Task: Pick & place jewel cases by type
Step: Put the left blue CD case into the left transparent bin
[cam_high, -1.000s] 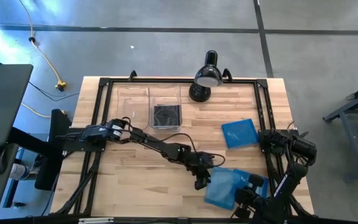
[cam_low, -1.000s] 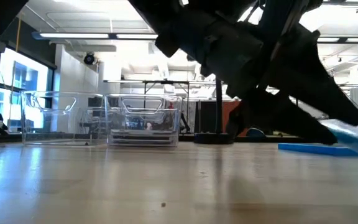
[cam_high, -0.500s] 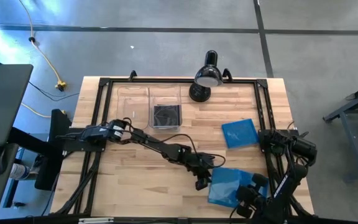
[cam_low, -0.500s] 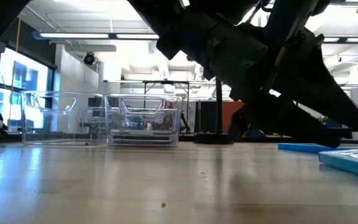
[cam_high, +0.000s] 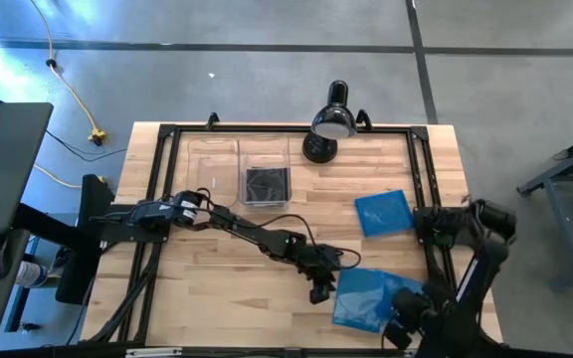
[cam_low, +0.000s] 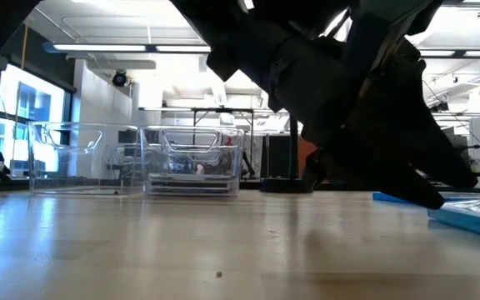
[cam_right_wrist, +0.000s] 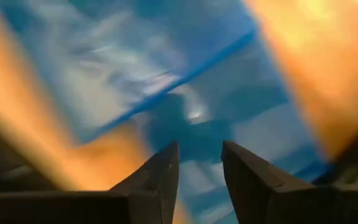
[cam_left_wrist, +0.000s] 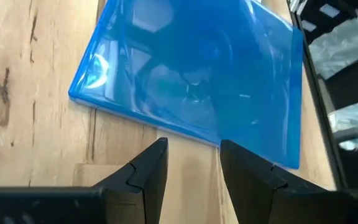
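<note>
A translucent blue jewel case (cam_high: 364,298) lies flat on the table near the front right; it also shows in the left wrist view (cam_left_wrist: 191,68) and low at the right of the low view (cam_low: 473,218). My left gripper (cam_high: 318,290) stands open just left of it, its fingertips (cam_left_wrist: 160,149) short of the case's edge. My right gripper (cam_high: 404,304) is at the case's right side with its fingers apart (cam_right_wrist: 199,155). A second blue jewel case (cam_high: 383,212) lies flat farther back. A dark jewel case (cam_high: 266,184) lies in a clear bin. My right gripper has its fingers apart over the blue case's right part (cam_right_wrist: 194,115), coming from the table's near right. The view is blurred, and I cannot tell whether the fingers touch the case.
Two clear bins stand side by side at the back, one bare (cam_high: 212,162), the other (cam_high: 267,164) with the dark case. A black desk lamp (cam_high: 328,122) stands at the far edge. A black frame (cam_high: 421,189) runs round the table top.
The near blue jewel case, tilted up a second ago, has come down and now lies flat on the table. My right arm has drawn back toward the table's right edge.
</note>
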